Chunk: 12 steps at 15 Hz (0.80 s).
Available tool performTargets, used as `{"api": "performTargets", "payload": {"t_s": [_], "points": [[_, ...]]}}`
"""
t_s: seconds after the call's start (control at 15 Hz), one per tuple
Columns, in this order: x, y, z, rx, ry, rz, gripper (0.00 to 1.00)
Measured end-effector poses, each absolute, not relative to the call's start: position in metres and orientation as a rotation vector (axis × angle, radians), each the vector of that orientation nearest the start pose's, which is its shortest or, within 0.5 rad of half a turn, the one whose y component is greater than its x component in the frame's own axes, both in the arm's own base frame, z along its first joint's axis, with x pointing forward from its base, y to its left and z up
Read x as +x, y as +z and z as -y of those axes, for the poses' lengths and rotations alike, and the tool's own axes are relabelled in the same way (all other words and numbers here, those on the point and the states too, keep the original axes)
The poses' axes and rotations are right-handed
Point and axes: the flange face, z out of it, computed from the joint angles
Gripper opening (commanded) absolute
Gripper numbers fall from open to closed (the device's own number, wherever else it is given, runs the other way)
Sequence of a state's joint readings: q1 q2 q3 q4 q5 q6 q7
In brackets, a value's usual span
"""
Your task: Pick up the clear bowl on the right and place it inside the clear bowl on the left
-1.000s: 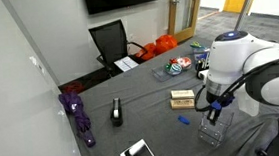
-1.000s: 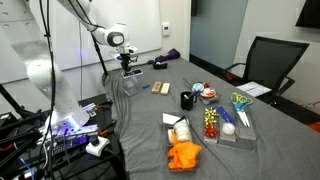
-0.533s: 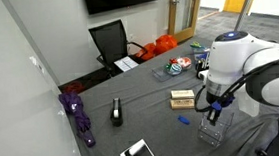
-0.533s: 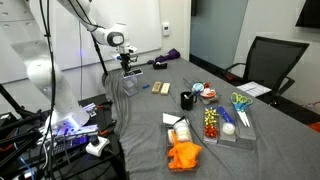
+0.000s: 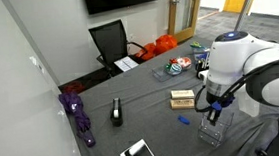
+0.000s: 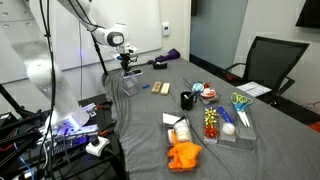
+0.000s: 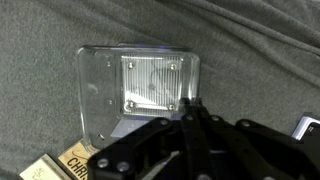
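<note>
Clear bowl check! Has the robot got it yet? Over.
Gripper low at edge of clear bowl, jaws' grip unclear. Bowl sitting on grey table. Small box beside it, not blocking.

No change shows, as far as these small views tell: the gripper (image 5: 213,111) stays above the clear container (image 5: 212,133).

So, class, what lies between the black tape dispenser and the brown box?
Nothing; in an exterior view, bare grey cloth runs from the black tape dispenser to the brown box.

clear bowl (image 5: 212,133) on table (image 5: 148,122) (at its edge) | box (image 5: 182,99) beside it | gripper (image 5: 213,110) above bowl
</note>
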State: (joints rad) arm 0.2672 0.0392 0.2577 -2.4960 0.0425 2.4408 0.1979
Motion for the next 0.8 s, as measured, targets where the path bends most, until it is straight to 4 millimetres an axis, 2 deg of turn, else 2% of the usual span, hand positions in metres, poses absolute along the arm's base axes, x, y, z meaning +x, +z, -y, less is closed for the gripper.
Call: {"api": "performTargets", "payload": {"t_s": [0.8], "points": [[0.380,0.252,-0.244,-3.167,0.155,0.563,0.01]]}}
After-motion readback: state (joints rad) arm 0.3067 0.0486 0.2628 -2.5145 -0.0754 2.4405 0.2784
